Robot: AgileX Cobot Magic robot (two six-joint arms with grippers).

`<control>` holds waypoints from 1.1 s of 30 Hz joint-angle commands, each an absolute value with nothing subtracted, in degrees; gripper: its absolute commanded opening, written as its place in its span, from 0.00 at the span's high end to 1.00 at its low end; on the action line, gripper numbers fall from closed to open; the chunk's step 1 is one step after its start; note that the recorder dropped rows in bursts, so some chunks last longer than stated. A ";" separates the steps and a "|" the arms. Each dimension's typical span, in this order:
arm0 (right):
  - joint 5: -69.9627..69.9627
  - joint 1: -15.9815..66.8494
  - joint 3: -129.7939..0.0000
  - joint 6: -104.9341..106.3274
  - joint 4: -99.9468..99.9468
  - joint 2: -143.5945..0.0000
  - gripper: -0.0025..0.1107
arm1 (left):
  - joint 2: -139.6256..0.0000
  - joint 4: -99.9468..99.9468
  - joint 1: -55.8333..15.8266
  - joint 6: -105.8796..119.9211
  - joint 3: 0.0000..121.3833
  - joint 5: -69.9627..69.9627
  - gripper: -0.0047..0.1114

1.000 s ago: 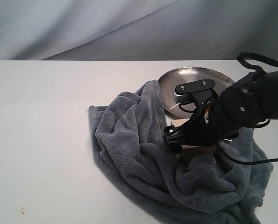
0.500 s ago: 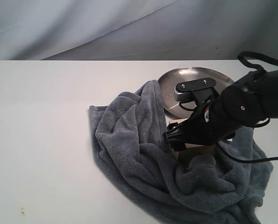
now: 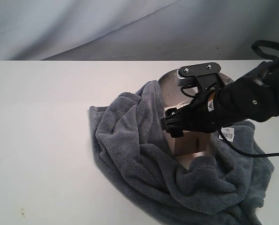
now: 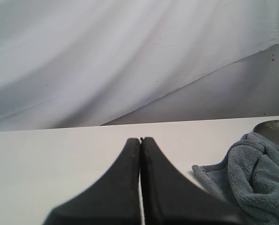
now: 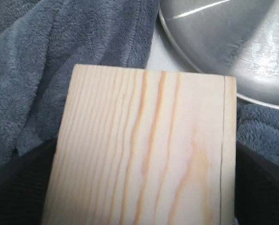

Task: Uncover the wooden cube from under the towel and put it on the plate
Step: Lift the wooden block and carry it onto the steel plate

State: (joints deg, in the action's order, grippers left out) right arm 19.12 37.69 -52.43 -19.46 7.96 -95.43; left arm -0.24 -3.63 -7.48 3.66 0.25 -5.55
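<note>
The pale wooden cube (image 3: 192, 145) hangs clear of the crumpled blue-grey towel (image 3: 130, 145), with my right gripper (image 3: 190, 133) shut on it. In the right wrist view the cube (image 5: 144, 145) fills the middle, dark fingers (image 5: 17, 187) on either side, the towel (image 5: 59, 42) below and the plate (image 5: 223, 42) just beyond. The silver plate (image 3: 171, 93) lies right behind the cube, partly hidden by the arm. My left gripper (image 4: 140, 140) is shut and empty, over bare table far from the towel (image 4: 252, 178).
The towel's white label tag (image 3: 228, 134) shows beside the right arm. A fold of towel rests against the plate's left rim. A sliver of the plate (image 4: 275, 125) shows in the left wrist view. White table (image 3: 41, 122) spreads to the left.
My right gripper has risen and shifted toward the plate with the cube, which now shows more of its side above the towel. The towel has not moved.
</note>
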 commanded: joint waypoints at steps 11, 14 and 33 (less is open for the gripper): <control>12.76 37.12 -52.79 -30.15 21.73 -94.64 0.57 | 0.00 -3.77 -7.36 3.54 0.00 -4.94 0.96; 12.66 35.98 -53.03 -35.45 27.64 -94.64 0.57 | 0.00 -3.77 -7.36 3.54 0.00 -4.94 0.96; 8.40 26.16 -70.89 -35.56 31.25 -108.61 0.57 | 0.00 -3.77 -7.36 3.54 0.00 -4.94 0.96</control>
State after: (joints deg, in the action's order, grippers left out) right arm 10.20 27.05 -67.25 -36.06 29.93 -105.26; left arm -0.24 -3.63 -7.48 3.66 0.25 -5.55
